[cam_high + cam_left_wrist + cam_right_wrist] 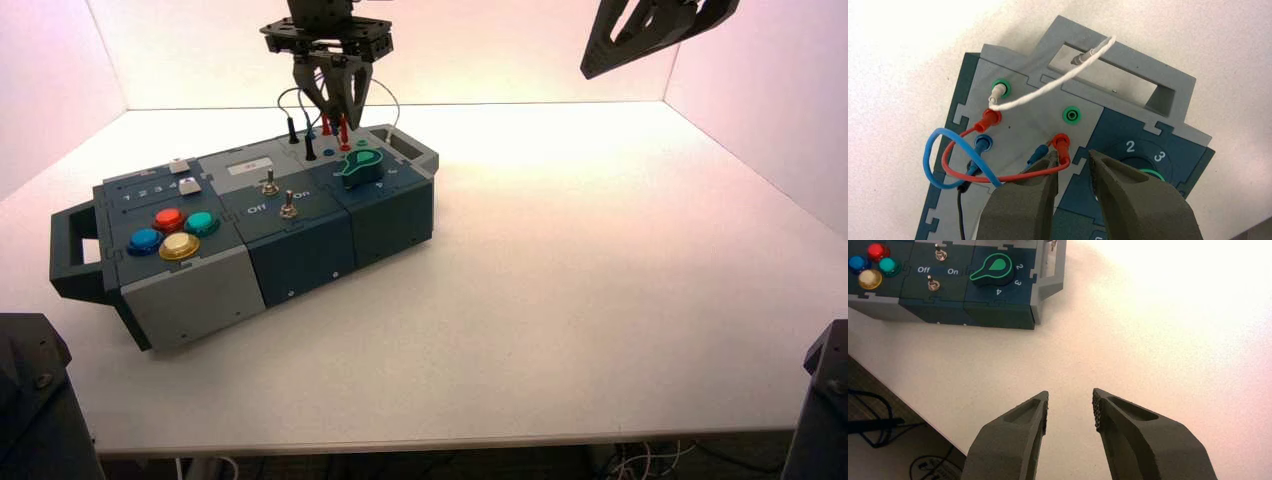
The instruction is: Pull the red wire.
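My left pincer (1074, 167), spread apart with nothing in its grip, hangs over the box (350, 277) at upper centre of the high view. I judge this the lining-up step, before any grasp of the red wire (1023, 176). Next I should centre on its near plug (1062, 150), lower, close and draw it out of its socket. The wire is at the box's far end, plugged in at both ends, bowing between its two sockets; in the left wrist view its long axis runs from centre towards left, and the near plug points into the box's top. My right pincer (1070, 412) waits over the desk (560, 300), upper right of the high view.
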Controlling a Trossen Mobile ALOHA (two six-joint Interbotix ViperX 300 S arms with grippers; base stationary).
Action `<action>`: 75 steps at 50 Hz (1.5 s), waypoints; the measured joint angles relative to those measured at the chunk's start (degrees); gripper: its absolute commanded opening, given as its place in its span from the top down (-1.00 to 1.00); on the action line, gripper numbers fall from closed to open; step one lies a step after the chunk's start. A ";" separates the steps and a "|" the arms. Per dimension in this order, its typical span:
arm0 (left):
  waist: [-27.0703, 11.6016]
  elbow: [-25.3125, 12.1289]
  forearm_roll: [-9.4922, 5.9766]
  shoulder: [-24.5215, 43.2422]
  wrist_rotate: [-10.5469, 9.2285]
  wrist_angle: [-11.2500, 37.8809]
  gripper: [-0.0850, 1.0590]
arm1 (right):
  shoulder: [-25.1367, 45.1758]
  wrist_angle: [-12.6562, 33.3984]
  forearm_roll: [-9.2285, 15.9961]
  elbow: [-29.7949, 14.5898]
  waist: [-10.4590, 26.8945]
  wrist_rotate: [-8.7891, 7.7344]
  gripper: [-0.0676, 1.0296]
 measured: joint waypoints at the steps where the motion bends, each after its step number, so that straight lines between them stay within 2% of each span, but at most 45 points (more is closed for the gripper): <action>1: 0.00 0.00 0.00 0.09 0.09 0.09 0.30 | 0.00 0.00 0.00 0.00 0.00 0.09 0.00; 10: 0.26 -0.18 0.26 1.23 0.00 0.88 0.48 | 0.00 0.00 0.00 0.00 0.00 0.00 0.00; 20: 0.70 -0.18 0.70 1.49 0.00 0.97 0.82 | 0.00 0.00 -0.09 0.00 0.00 0.09 0.00; 25: 0.70 -0.18 0.88 1.41 0.18 1.05 0.89 | 0.00 0.00 -0.09 0.00 0.00 0.09 0.00; 43: 0.79 -0.35 0.88 0.88 0.70 1.23 0.91 | 0.00 0.00 0.00 0.00 0.00 0.00 0.00; 57: 0.70 -2.90 0.88 -1.05 0.79 1.93 0.91 | 0.00 0.00 0.00 -0.09 0.00 0.00 0.00; 75: 0.00 -6.94 0.88 2.81 0.62 2.20 0.91 | 0.00 0.00 0.00 0.00 -0.09 0.00 0.00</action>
